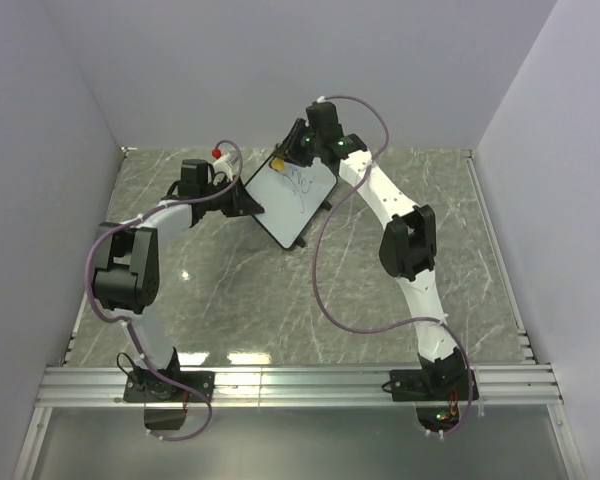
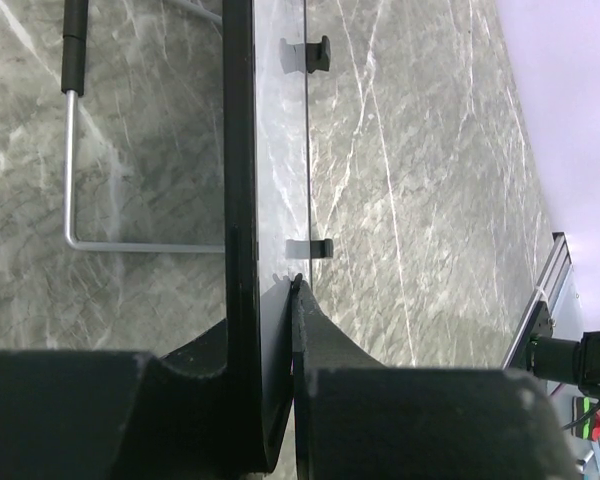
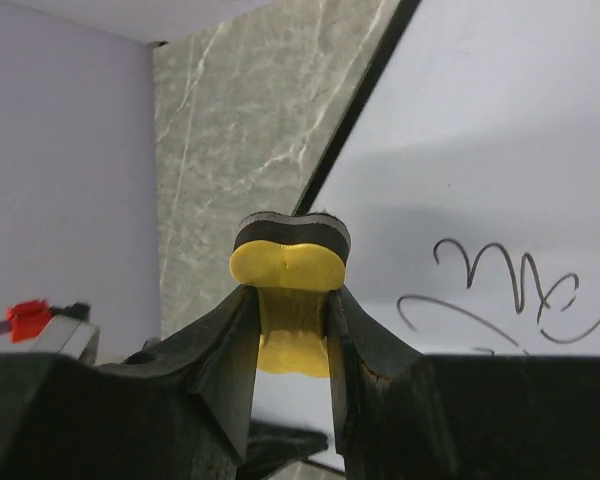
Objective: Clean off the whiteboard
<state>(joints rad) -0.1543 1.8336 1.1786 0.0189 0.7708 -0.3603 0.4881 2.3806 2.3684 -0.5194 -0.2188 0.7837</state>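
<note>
The whiteboard (image 1: 292, 196) is held tilted above the middle of the table, with black scribbles (image 1: 302, 182) on its face. My left gripper (image 1: 248, 203) is shut on its left edge. In the left wrist view the board's black rim (image 2: 240, 150) runs edge-on between the closed fingers of the left gripper (image 2: 278, 335). My right gripper (image 1: 286, 156) is at the board's far corner, shut on a yellow bone-shaped eraser (image 3: 288, 266). The eraser's dark felt side lies against the white face of the whiteboard (image 3: 500, 140), left of the scribbles (image 3: 520, 290).
A grey marble tabletop (image 1: 220, 290) lies under both arms, walled by pale panels at the back and sides. A small red cable plug sits on my left arm. A bent metal stand wire (image 2: 70, 180) hangs behind the board. An aluminium rail (image 1: 300, 385) spans the near edge.
</note>
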